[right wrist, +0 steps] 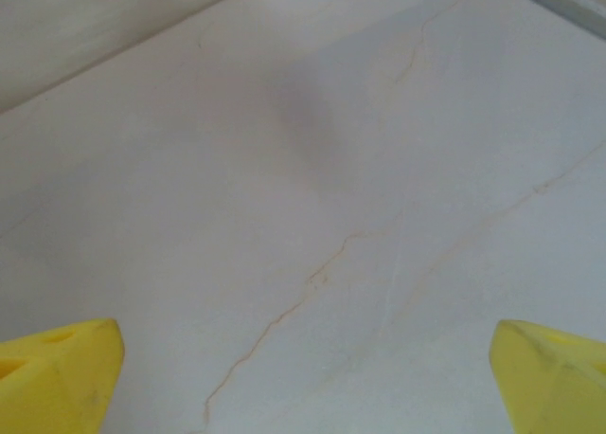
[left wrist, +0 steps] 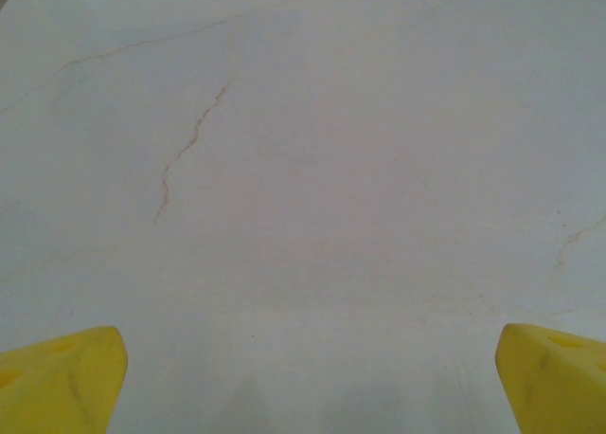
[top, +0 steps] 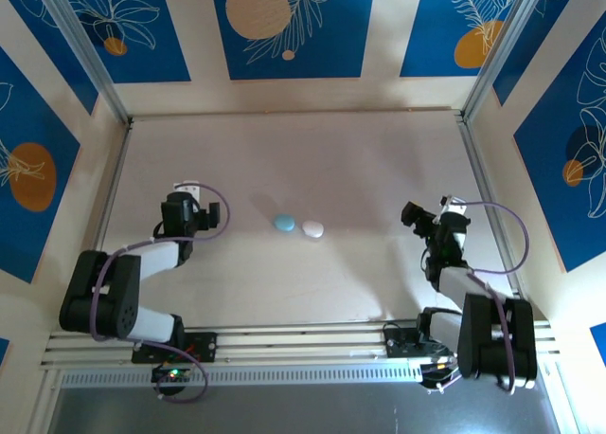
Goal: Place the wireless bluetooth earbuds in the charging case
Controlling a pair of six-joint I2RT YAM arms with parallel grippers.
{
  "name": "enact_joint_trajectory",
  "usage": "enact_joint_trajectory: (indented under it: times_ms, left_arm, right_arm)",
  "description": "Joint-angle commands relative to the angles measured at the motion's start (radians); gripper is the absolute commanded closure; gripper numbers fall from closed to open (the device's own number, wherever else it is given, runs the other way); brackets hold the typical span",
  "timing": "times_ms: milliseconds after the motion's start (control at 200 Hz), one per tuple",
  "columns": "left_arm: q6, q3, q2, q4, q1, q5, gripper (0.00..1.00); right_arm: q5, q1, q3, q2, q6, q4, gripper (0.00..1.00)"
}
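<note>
Position | blue case [top: 284,223], white case [top: 312,228] midway between left fingers [left wrist: 59,382], right fingers [right wrist: 57,377]

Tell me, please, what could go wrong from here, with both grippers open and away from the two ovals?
1. The blue oval and white oval lie close together, so wide fingers closing on one may knock the other away.
2. The left gripper and right gripper flank them from opposite sides; if both reach in at once, they might collide.
</note>
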Motion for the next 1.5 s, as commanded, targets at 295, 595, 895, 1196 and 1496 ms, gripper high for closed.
enact_joint_trajectory:
  times_ms: [295, 595, 895, 1196, 1496]
  left_arm:
    - [0.074, -0.081, 0.085, 0.422, 0.015, 0.065, 0.0]
    - [0.116, -0.161, 0.137, 0.621, 0.015, 0.17, 0.0]
    - [0.069, -0.073, 0.136, 0.444, 0.049, 0.166, 0.0]
    - [0.07, -0.079, 0.133, 0.455, 0.048, 0.164, 0.0]
    - [0.071, -0.079, 0.133, 0.454, 0.048, 0.164, 0.0]
  right_arm:
    - [-0.034, 0.131, 0.101, 0.297, -0.199, 0.354, 0.01]
    - [-0.037, 0.205, 0.158, 0.367, -0.307, 0.323, 0.01]
    - [-0.131, 0.144, 0.214, 0.369, -0.264, 0.216, 0.01]
    - [-0.124, 0.152, 0.211, 0.367, -0.27, 0.219, 0.01]
    - [-0.133, 0.148, 0.218, 0.369, -0.268, 0.21, 0.01]
